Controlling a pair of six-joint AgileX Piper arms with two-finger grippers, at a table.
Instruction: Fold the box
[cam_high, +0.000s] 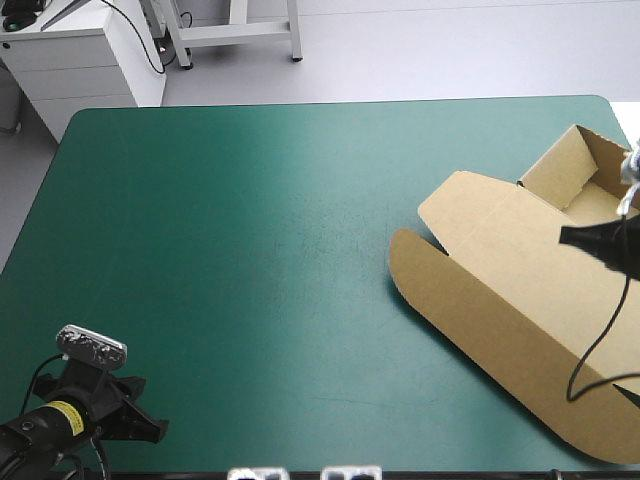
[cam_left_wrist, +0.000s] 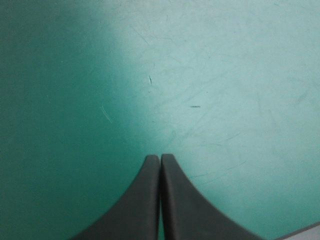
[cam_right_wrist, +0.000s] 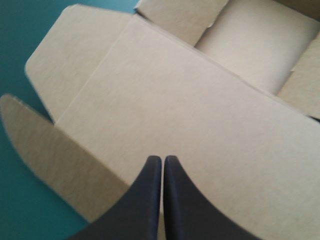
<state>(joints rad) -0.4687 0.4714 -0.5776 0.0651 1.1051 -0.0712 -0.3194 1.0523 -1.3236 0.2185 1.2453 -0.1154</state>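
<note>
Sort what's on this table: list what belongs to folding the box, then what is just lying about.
For the job:
box, brown, far end raised into a tray, lid panel flat
right gripper, shut, over the flat panel

Lying about:
nothing loose in view
left gripper, shut, over the bare teal-green cover, well away from the box

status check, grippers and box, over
Left gripper shut over bare cover. Right gripper shut, over box. Box part folded, mostly flat. Nothing in the way.
</note>
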